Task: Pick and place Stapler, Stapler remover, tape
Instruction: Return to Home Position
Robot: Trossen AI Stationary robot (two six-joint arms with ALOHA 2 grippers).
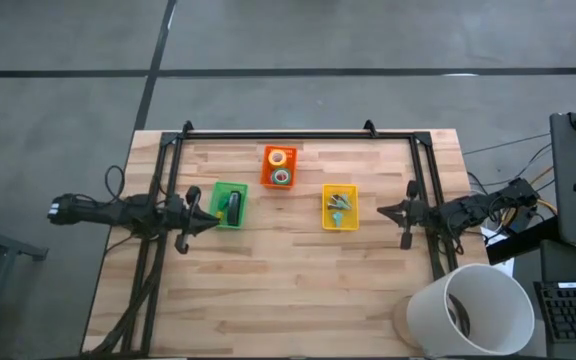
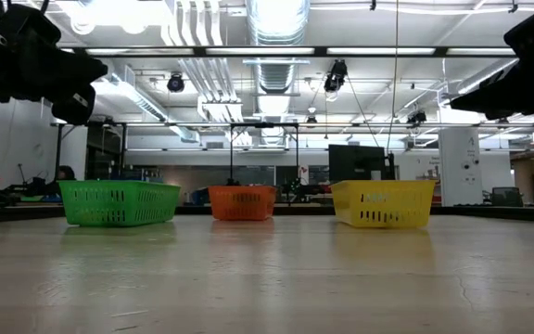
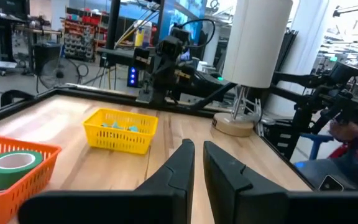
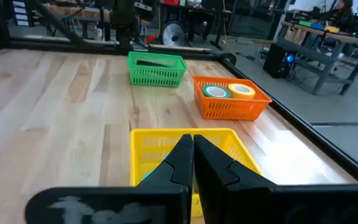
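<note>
The black stapler (image 1: 233,204) lies inside the green basket (image 1: 219,189). Green tape (image 1: 282,177) and yellow tape (image 1: 278,157) sit in the orange basket (image 1: 267,168); I see them in the right wrist view too, green tape (image 4: 215,92) and yellow tape (image 4: 242,89). Small teal and silver pieces (image 1: 340,203) lie in the yellow basket (image 1: 328,222). My left gripper (image 1: 211,215) hovers left of the green basket, shut and holding nothing. My right gripper (image 1: 383,211) hovers right of the yellow basket, shut and holding nothing.
A black frame rail (image 1: 298,134) runs along the far edge and down both sides of the table. A white cylinder on a round base (image 1: 468,310) stands at the near right corner. Bare wood (image 1: 288,290) fills the near half.
</note>
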